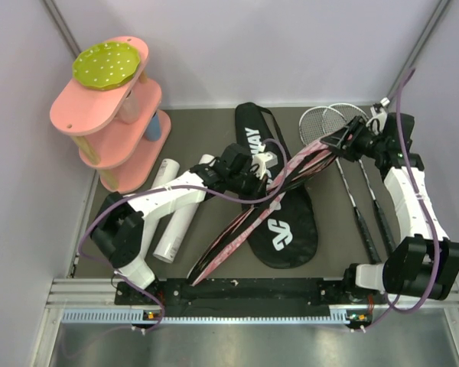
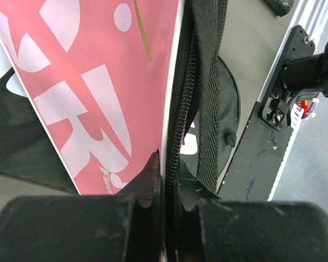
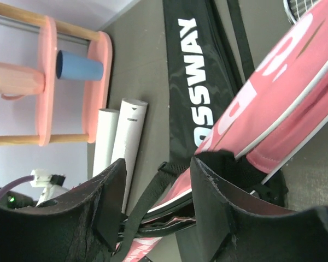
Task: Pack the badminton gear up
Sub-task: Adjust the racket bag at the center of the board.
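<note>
The racket bag lies mid-table, black "CROSSWAY" side [image 1: 284, 223] up, with a separate pink bag [image 1: 237, 229] lifted above it as a long strip. My left gripper [image 1: 254, 180] is shut on the pink bag's zipper edge [image 2: 181, 117], next to the pink lettered panel [image 2: 87, 82]; its fingertips [image 2: 168, 169] meet on it. My right gripper [image 1: 343, 141] is at the pink strip's far end; in the right wrist view it [image 3: 158, 174] is open, with a black strap [image 3: 147, 196] and the pink bag edge [image 3: 273, 109] between the fingers. Rackets [image 1: 325, 122] lie at right. Two white tubes [image 1: 176, 218] lie at left. No shuttlecocks show.
A pink tiered shelf [image 1: 111, 115] with a green dotted disc [image 1: 107, 65] stands at the back left; it holds a blue cup [image 3: 79, 65] and a pink cup [image 3: 19, 81]. Racket shafts [image 1: 361, 210] run along the right arm. The arms' base rail [image 1: 252, 290] lines the near edge.
</note>
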`<state>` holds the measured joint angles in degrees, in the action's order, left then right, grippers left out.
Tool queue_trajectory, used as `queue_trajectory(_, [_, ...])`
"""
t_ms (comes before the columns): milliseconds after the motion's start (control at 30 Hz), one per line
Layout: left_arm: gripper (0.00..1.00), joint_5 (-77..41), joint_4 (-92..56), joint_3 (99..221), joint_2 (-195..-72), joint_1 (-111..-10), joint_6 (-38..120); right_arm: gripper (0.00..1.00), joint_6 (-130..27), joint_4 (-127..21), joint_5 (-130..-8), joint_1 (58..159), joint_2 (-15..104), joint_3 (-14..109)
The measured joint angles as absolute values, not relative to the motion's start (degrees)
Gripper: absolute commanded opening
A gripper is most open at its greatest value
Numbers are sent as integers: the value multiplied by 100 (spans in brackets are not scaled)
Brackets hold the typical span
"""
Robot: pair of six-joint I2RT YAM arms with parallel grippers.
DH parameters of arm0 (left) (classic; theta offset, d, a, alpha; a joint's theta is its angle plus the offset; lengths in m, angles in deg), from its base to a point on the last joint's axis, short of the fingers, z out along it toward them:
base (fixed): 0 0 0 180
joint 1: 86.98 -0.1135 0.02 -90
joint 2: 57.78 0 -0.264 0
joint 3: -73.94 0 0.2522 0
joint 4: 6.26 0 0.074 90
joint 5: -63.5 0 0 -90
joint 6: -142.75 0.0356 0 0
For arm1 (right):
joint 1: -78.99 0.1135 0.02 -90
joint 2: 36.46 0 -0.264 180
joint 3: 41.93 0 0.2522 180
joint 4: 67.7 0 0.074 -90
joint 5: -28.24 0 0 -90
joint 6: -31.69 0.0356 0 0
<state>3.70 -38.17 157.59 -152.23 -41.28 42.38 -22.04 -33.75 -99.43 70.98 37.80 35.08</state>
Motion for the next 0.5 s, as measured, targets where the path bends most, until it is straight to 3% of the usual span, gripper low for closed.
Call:
queue_trajectory(233, [0,756,-3623,15682,-15223,-4332,4044,57,-2516,-2763,-9841,7094,3677,4159])
queue_trajectory(367, [0,971,-3546,15654,-15223,-4439,3982,53,-2759,-2492,-9775,6851,3463,4277])
queue_trajectory(500, [0,1231,-3397,15588,-15223,-4559,3866,52,-2405,-3384,-10479,6047,3377,3713])
